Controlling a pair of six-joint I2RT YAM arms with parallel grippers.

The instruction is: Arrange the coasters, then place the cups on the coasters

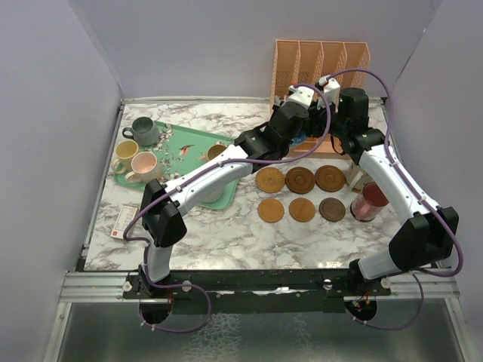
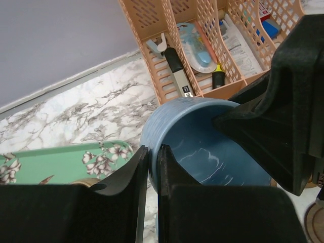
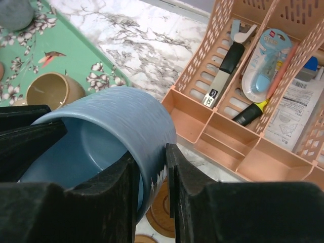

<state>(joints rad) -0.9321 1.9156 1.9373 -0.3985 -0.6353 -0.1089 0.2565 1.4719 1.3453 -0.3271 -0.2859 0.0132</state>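
Both claws on one cup here: the blue cup (image 3: 101, 131) hangs in the air at the back of the worktop (image 1: 226, 234), just in front of the organiser (image 1: 321, 60) and over the far row of coasters (image 1: 299, 179). Whether it sits level I can't tell. Your left claw (image 2: 153, 152) is pinched tight on the rim, with the wall between its fingers. Your right claw (image 3: 151, 162) is narrow, one finger inside and one outside the opposite wall, gripping it by the look of it. This reads as a hand-over.

Now the danger. It's a glazed wall with a thin pinch on each side. Let the left go before the right has bitten properly and the cup drops onto the coasters below, knocking the six laid ones out of line. Pull the arms apart with both clamped and the cup twists or slips out of one grip — and the organiser is near enough to clip on the swing
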